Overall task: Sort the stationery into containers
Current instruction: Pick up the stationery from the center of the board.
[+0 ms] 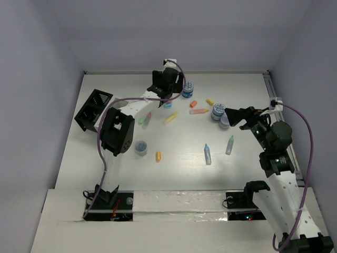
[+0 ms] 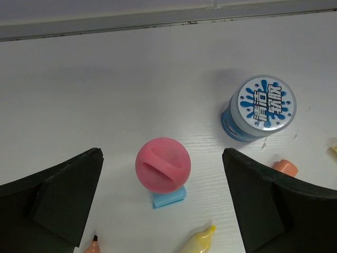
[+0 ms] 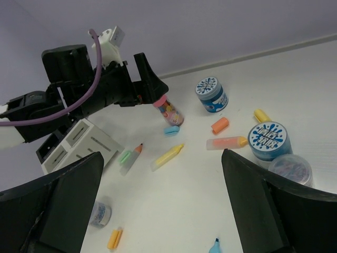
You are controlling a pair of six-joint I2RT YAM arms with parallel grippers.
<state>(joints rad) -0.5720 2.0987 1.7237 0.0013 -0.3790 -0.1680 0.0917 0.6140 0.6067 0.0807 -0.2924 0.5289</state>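
Note:
My left gripper [image 2: 162,156] is open and hangs over an upright tube with a pink cap [image 2: 162,164], which stands between the fingers without touching them; a blue cap [image 2: 169,197] lies against it. A blue-lidded tub [image 2: 258,108] stands to the right. My right gripper [image 3: 162,158] is open and empty, raised above the table. More stationery is scattered: an orange highlighter [image 3: 226,142], two tubs [image 3: 268,139], a blue highlighter [image 1: 207,154]. The black tray [image 1: 93,109] sits at the far left, with the white box [image 3: 79,139] beside it.
A grey-lidded tub [image 1: 140,147] and a short orange stick [image 1: 158,156] lie near the left arm's elbow. A greenish highlighter [image 1: 230,145] lies in front of the right arm. The table's back edge [image 2: 158,23] runs close behind the left gripper.

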